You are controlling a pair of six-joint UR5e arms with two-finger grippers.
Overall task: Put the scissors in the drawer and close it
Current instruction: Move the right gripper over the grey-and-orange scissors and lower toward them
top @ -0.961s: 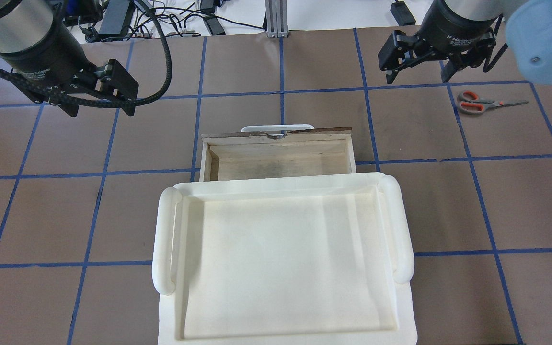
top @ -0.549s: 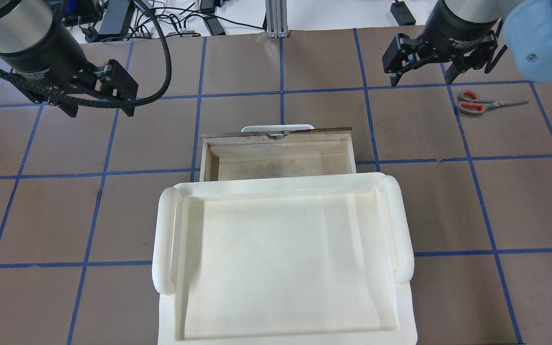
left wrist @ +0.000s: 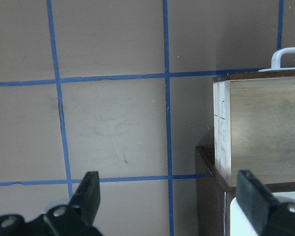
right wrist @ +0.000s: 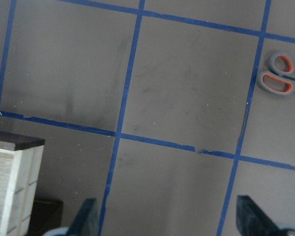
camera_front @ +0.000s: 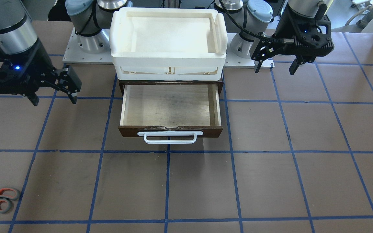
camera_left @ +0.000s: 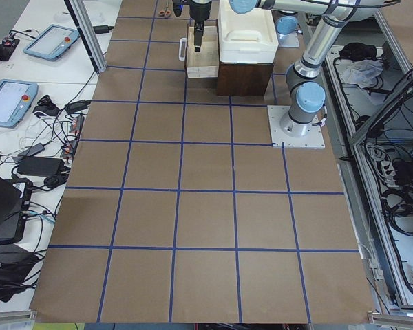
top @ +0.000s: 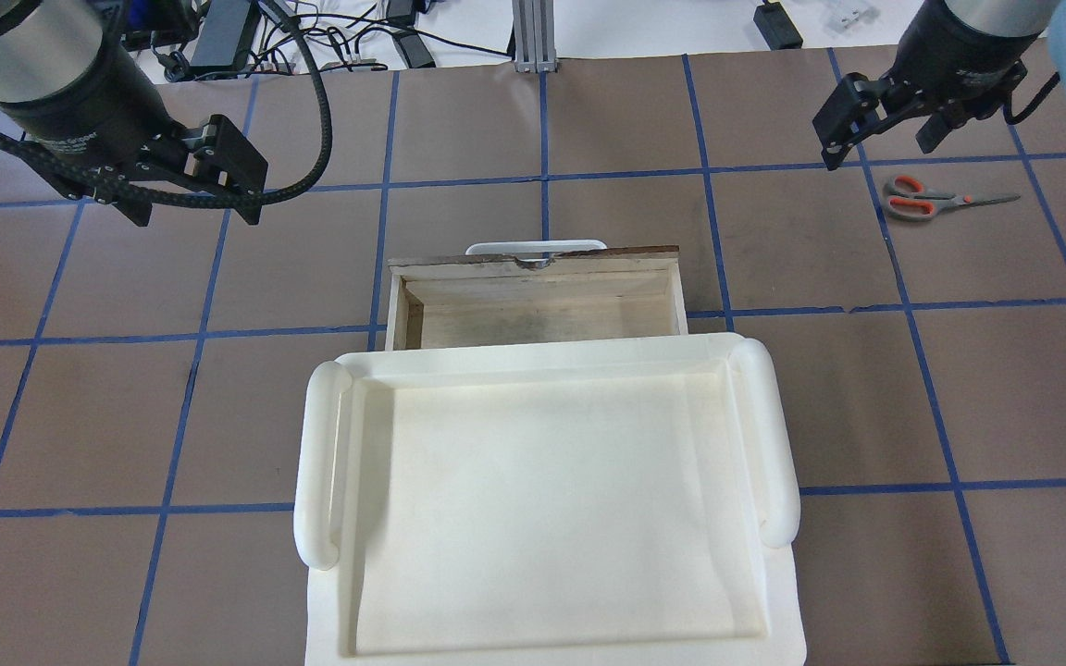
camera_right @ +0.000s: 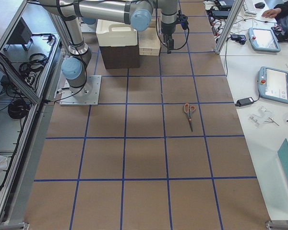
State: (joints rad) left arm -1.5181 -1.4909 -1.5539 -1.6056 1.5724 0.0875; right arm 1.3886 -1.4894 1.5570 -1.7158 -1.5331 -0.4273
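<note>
Overhead exterior shows you the scissors [top: 945, 199] flat at far right, the drawer [top: 538, 282] open mid-table, left gripper [top: 192, 208] and right gripper [top: 877, 150] both with fingers apart.

There is one worktop [camera_front: 270, 181]. On it there is one pair of scissors [top: 940, 198]. There is one drawer [camera_front: 170, 105], with one handle [camera_front: 170, 141] on its front. One cabinet [camera_left: 244, 72] holds that drawer, and no second drawer shows in it. There is one tray [top: 542, 499], with two rolled grips [top: 320, 462], one at each end. There are two arms: one left arm [top: 33, 46] and one right arm [camera_front: 2, 26]. Each arm ends in one set of jaws, so two sets in all. Each set has two fingers [left wrist: 91, 189], which makes four fingers altogether.
</note>
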